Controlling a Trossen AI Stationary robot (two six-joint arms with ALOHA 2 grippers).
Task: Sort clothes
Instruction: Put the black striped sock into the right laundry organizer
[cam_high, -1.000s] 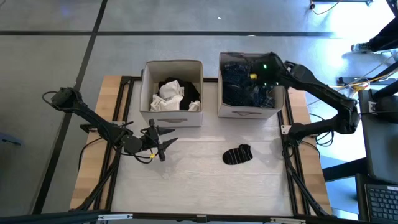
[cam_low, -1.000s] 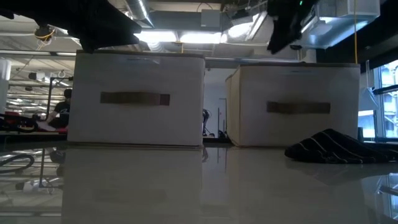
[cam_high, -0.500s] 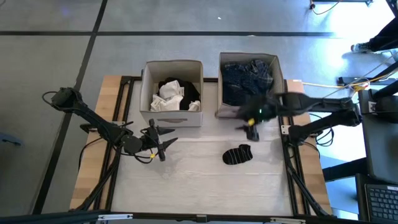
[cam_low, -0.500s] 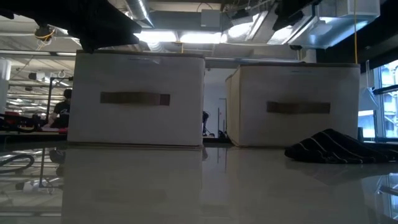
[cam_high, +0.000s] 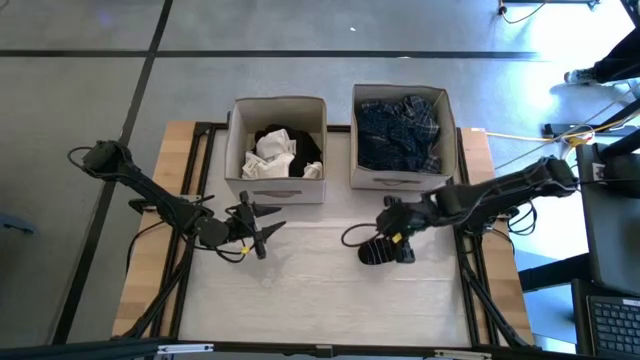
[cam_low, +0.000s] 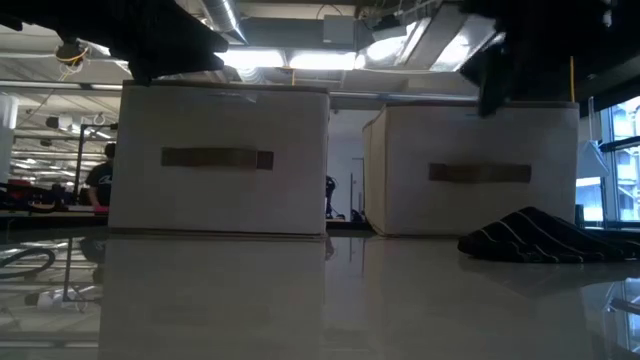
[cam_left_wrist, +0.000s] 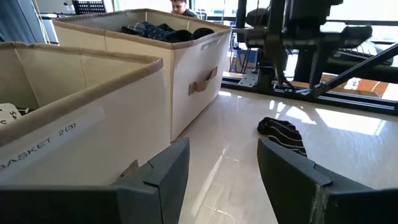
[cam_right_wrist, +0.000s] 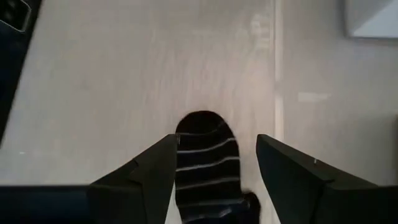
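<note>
Within the last second the right claw had swung from above the right box down over the black-striped sock on the counter, fingers spread wide and empty, apparently positioned to grasp this last loose garment.

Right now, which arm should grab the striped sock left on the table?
Right. The right gripper hangs open directly over the striped sock; the left gripper waits open, well off to the side.
</note>
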